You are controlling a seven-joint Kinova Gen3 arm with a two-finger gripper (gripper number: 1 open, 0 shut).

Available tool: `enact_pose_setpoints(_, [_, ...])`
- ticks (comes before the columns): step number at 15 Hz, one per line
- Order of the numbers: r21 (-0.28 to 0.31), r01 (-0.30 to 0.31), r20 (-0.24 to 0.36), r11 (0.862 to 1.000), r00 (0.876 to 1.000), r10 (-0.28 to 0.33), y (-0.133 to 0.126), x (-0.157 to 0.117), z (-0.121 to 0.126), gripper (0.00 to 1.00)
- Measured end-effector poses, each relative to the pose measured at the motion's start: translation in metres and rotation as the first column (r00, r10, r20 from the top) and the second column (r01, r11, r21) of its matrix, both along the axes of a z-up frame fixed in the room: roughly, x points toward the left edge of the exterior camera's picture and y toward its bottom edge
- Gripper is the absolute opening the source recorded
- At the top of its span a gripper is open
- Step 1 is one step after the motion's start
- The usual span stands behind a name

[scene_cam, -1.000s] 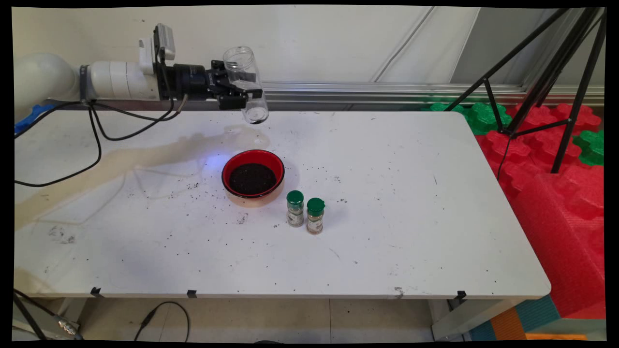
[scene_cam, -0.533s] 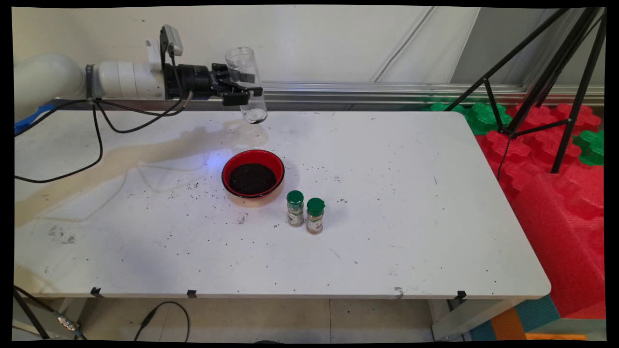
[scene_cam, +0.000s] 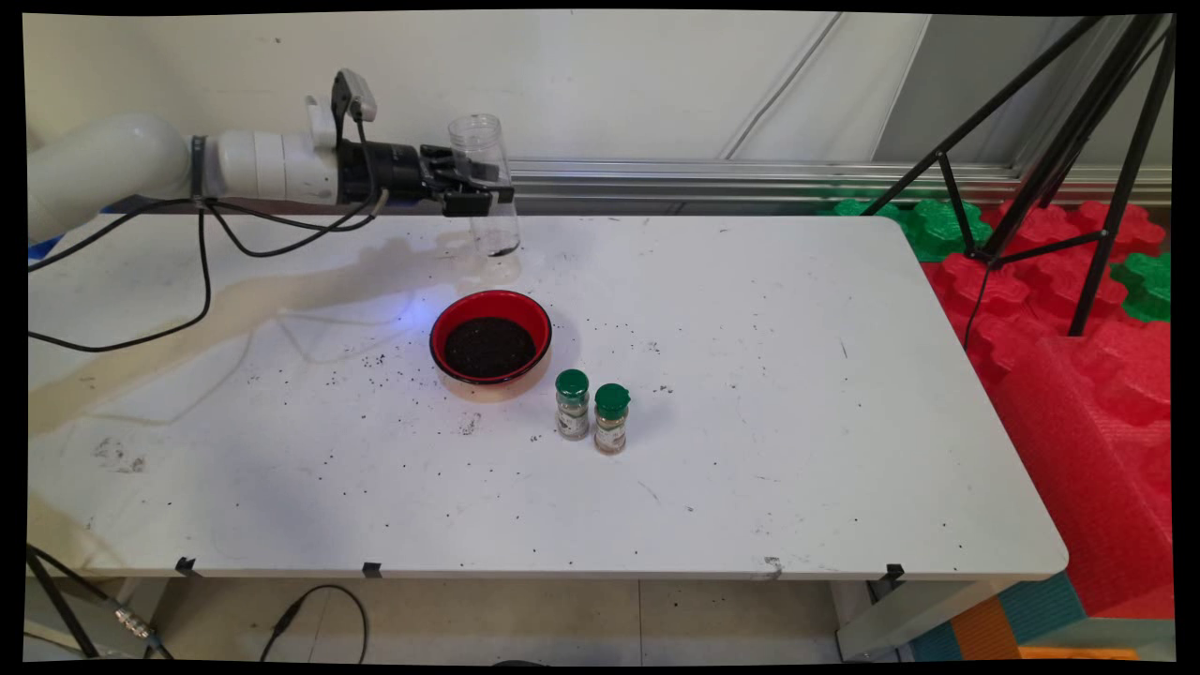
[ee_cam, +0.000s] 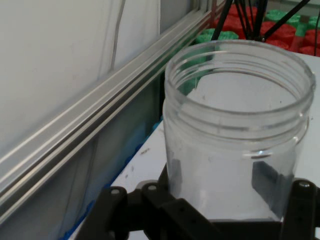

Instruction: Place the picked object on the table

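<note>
My gripper is shut on a clear plastic jar, open-mouthed and nearly upright, held just above the table's far edge. In the hand view the jar fills the frame between the black fingers, and it looks almost empty. A trace of dark grains sits at its bottom. In front of it on the table stands a red bowl filled with dark grains. Two small spice jars with green caps stand side by side to the bowl's right front.
Dark grains are scattered over the white table around the bowl. A metal rail runs along the wall behind. Black tripod legs and red and green foam blocks stand off the table's right side. Black cables hang from the arm.
The jar has turned from tilted to nearly upright and come down toward the table's far edge, with the gripper shifting slightly right. Bowl and spice jars have not moved.
</note>
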State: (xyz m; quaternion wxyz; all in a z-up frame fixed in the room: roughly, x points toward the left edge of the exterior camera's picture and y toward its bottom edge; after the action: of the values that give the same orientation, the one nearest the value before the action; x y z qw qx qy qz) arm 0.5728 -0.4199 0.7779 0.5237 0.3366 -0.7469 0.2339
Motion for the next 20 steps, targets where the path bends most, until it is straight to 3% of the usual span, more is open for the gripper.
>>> enact_pose_setpoints(9, [0.065,-0.005,0.011,0.998,1.0,0.004,-0.012,-0.004,-0.023,0.0])
enact_pose_setpoints(20, [0.1,0.007,0.058,0.995,0.998,-0.013,-0.016,-0.005,-0.039,0.0])
